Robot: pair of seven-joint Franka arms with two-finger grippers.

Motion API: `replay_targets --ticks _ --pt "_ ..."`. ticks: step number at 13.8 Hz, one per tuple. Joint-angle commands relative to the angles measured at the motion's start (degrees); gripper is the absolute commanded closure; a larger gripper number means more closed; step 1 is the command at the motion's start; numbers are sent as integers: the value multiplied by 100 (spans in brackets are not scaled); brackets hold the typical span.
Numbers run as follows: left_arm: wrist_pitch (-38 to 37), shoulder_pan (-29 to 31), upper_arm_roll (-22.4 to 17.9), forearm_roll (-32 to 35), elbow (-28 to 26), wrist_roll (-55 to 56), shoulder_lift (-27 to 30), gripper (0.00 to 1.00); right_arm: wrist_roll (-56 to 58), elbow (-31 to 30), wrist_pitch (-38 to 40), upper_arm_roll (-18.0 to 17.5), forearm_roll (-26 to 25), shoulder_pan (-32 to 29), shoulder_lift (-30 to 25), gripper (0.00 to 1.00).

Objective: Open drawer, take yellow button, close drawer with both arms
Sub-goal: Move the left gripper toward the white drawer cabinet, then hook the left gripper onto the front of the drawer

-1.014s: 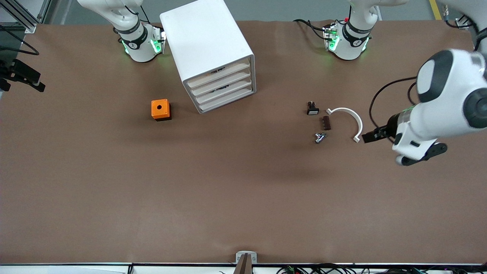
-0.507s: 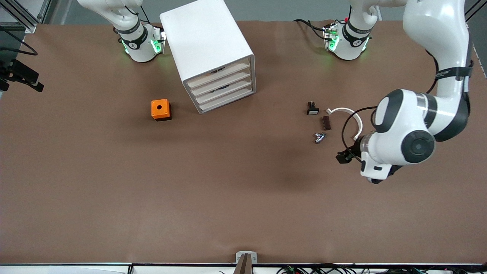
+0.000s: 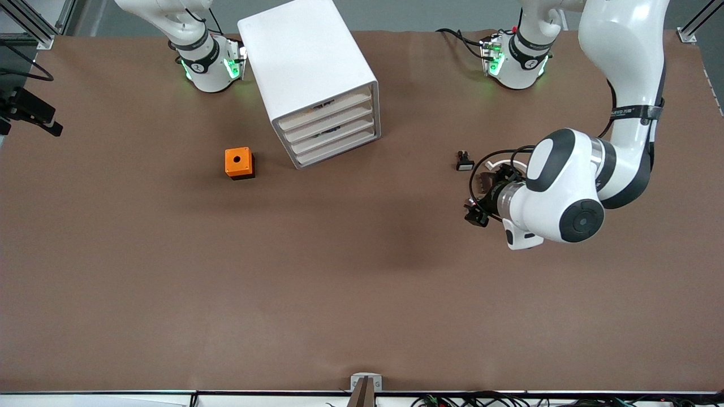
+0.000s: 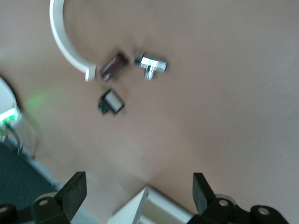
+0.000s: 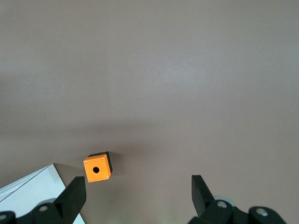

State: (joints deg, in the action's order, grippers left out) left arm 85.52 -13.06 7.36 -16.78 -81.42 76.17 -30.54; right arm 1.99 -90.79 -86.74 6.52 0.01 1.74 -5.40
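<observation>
The white cabinet (image 3: 308, 62) stands near the right arm's base, and all four beige-fronted drawers (image 3: 331, 127) are shut. The button is out of view. My left gripper (image 3: 476, 215) hangs over the small parts toward the left arm's end of the table. In the left wrist view it (image 4: 138, 193) is open and empty, with a cabinet corner (image 4: 149, 210) between its fingers, far off. My right gripper (image 5: 135, 196) is open and empty, high over the table. It is at the left edge of the front view.
An orange cube with a hole (image 3: 239, 163) sits beside the cabinet and shows in the right wrist view (image 5: 97, 168). A black-and-white part (image 4: 111, 101), a brown part (image 4: 113, 66), a metal fitting (image 4: 152, 63) and a white arc (image 4: 65, 44) lie together.
My left arm has swung in from the table's end toward the middle, and its gripper now hangs over the small parts. The cabinet and the cube have not moved.
</observation>
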Motion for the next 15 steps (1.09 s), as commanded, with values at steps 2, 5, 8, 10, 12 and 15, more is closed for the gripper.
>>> replay_targets --ticks 2,5,8,10,12,15 --pt "-246 -135 -15 -1157 144 1473 -215 0 65 53 34 -45 25 -77 -5 0" --pt "-255 -354 3 -1863 162 3190 -365 0 74 35 35 -45 25 -77 -5 0" --pt "-508 -522 90 -2004 162 3431 -347 0 74 35 26 -45 25 -77 -5 0" --pt "-737 -575 213 -2066 162 3605 -347 0 74 35 26 -45 17 -77 -5 0" --pt "-809 -654 310 -2355 162 4376 -374 0 74 35 26 -45 17 -77 -5 0" --pt "-809 -943 310 -2707 162 5492 -496 1 65 26 17 -45 17 -217 12 0"
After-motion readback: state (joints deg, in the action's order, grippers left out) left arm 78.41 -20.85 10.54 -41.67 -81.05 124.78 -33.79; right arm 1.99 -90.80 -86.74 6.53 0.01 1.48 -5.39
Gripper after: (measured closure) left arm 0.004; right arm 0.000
